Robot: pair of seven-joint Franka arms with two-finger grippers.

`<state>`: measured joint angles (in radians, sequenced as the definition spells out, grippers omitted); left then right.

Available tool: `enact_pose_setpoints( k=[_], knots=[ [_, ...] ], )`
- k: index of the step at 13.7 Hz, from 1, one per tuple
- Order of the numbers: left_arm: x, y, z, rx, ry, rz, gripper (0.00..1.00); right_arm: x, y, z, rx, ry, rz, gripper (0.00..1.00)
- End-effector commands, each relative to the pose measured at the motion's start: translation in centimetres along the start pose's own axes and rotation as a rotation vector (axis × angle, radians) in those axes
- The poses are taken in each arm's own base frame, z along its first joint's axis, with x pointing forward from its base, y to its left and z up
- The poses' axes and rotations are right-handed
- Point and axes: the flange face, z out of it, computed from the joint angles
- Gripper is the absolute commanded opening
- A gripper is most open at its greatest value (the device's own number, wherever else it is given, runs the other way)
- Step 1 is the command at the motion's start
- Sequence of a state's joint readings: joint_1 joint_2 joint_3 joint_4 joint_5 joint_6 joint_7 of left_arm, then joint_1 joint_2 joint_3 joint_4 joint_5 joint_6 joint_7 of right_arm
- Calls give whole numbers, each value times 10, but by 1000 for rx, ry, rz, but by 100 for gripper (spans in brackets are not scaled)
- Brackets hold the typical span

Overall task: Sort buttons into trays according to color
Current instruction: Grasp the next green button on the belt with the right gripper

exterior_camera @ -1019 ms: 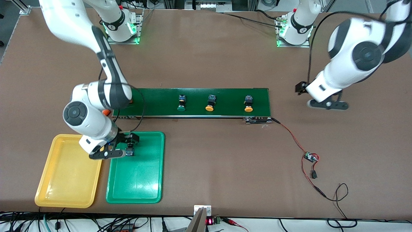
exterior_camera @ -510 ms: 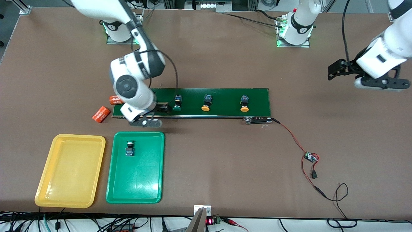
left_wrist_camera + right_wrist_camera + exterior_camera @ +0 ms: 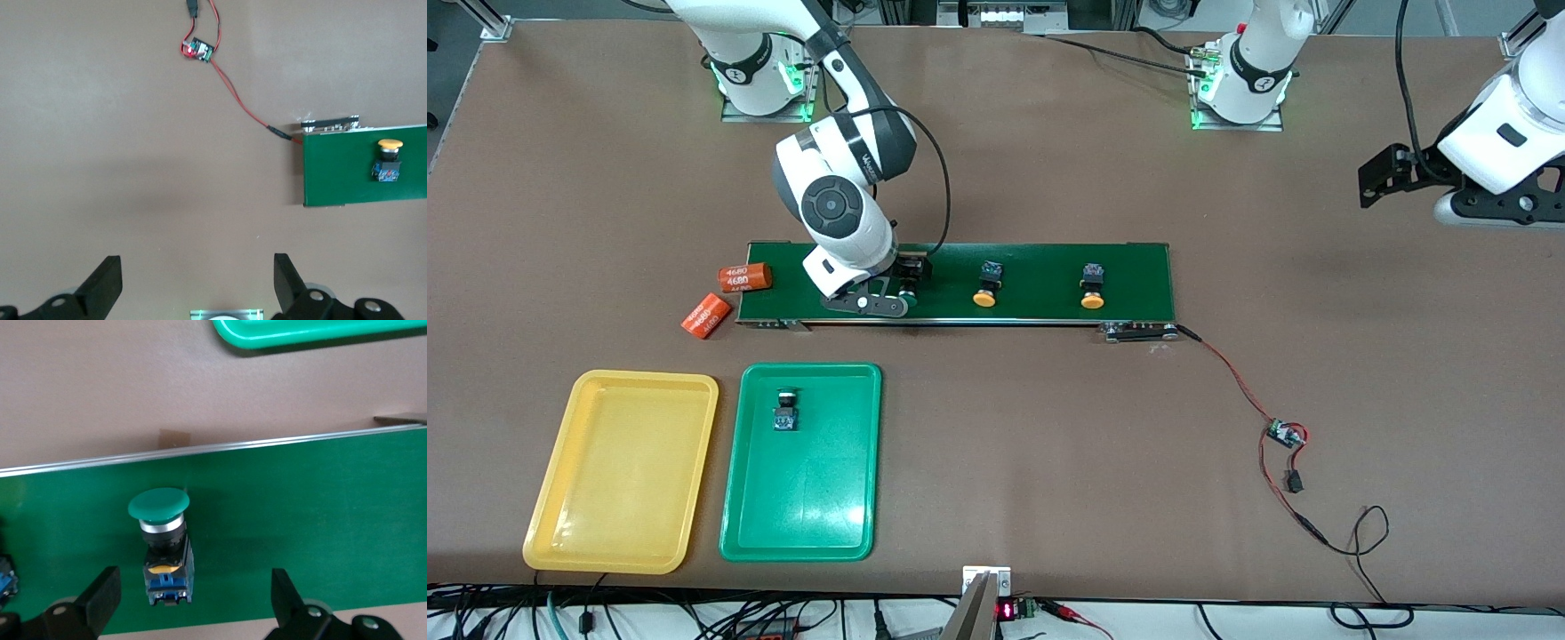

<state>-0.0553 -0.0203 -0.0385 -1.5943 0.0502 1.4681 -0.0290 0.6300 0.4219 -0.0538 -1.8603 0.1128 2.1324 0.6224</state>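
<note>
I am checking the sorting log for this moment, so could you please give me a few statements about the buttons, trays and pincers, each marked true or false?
1. A green-capped button lies in the green tray. True.
2. The yellow tray holds one button. False: it holds none.
3. The right pincer is open over the second green-capped button on the conveyor belt. True.
4. One yellow-capped button is on the belt. False: two are, one nearer the right arm's end, the other nearer the left arm's.
5. The left pincer is shut on a button. False: it is open over bare table, the arm waiting.
</note>
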Motion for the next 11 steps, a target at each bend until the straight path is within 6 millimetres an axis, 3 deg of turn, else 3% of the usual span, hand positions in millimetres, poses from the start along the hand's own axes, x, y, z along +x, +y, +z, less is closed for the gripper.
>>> enact_pose_setpoints(
  k=[1, 3, 5, 9, 11],
  knots=[
    [-3, -1, -15, 26, 7, 26, 100, -4, 8, 13, -1, -2, 15, 100],
    [-1, -2, -17, 24, 11, 25, 100, -5, 8, 20, -10, -12, 12, 100],
    [-1, -6, -16, 24, 6, 15, 100, -6, 7, 26, -17, -19, 10, 88],
    [-1, -4, -19, 24, 11, 17, 100, -4, 8, 29, -20, -23, 12, 39],
    [-1, -3, -19, 24, 11, 18, 100, 0, 10, 23, -13, -15, 12, 23]
  ],
)
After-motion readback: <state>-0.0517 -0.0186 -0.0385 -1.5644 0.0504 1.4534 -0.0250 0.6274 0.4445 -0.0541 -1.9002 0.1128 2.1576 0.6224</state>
